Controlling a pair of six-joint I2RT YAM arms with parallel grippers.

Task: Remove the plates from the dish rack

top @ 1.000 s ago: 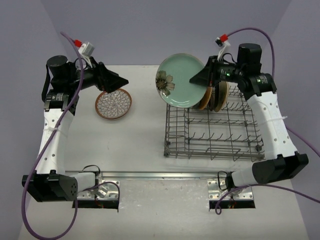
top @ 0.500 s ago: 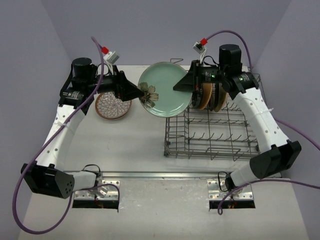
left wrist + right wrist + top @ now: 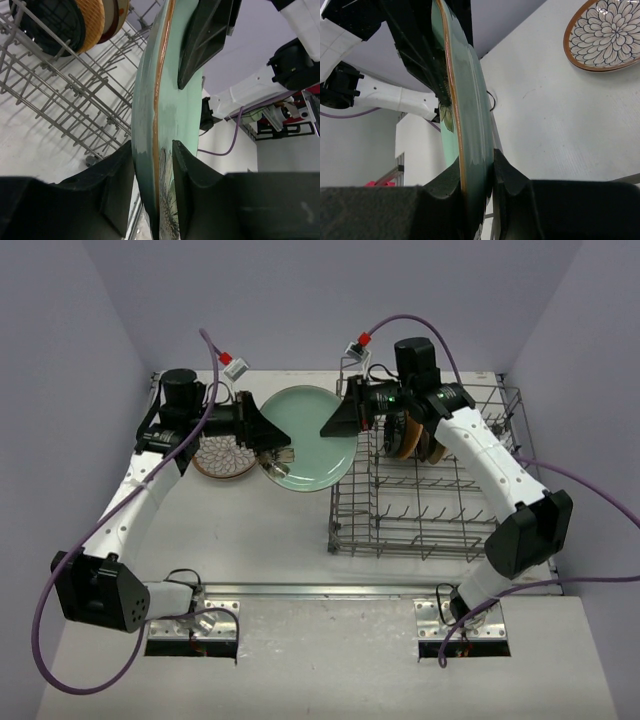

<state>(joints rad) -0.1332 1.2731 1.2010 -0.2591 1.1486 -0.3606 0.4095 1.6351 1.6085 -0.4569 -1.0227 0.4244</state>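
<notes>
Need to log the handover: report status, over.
Right claw shut on green plate. Left claw shut on its opposite rim. Plate midair, out of dish rack. Patterned plate on table beneath left claw.

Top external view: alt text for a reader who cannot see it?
The left pincer and right pincer both grip a pale green round plate aloft, just left of the grey wire dish rack. More plates stand upright in the rack; a round petal-patterned dish lies on the table.

Bright, even light with soft shadows throughout
</notes>
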